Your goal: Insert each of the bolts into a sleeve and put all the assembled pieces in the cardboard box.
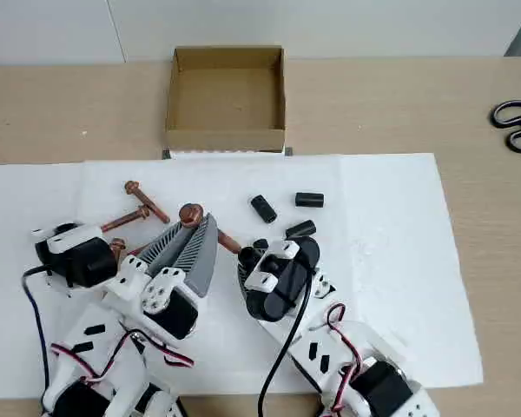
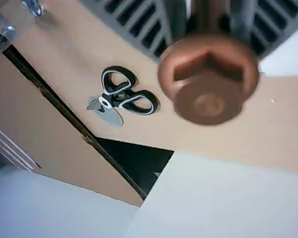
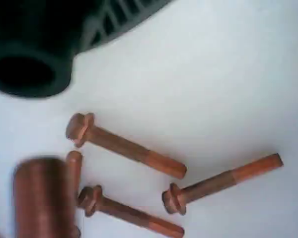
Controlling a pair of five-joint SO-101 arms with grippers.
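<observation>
My left gripper (image 1: 194, 224) is shut on a copper bolt (image 1: 190, 214), gripping just under the head, which fills the left wrist view (image 2: 208, 79). The bolt's shaft points toward my right gripper (image 1: 253, 257), which is shut on a black sleeve (image 3: 27, 69) with its open bore facing the bolt tip (image 3: 42, 198). A small gap still separates tip and bore. Four loose bolts (image 3: 124, 146) lie on the white paper (image 1: 391, 261) around the left arm. Four loose sleeves (image 1: 262, 208) lie about the centre. The cardboard box (image 1: 226, 130) stands open beyond the paper.
Black-handled scissors (image 1: 517, 124) lie on the bare table at the far right, also seen in the left wrist view (image 2: 121, 96). The arms' bases crowd the paper's near edge. There is free paper on the right side.
</observation>
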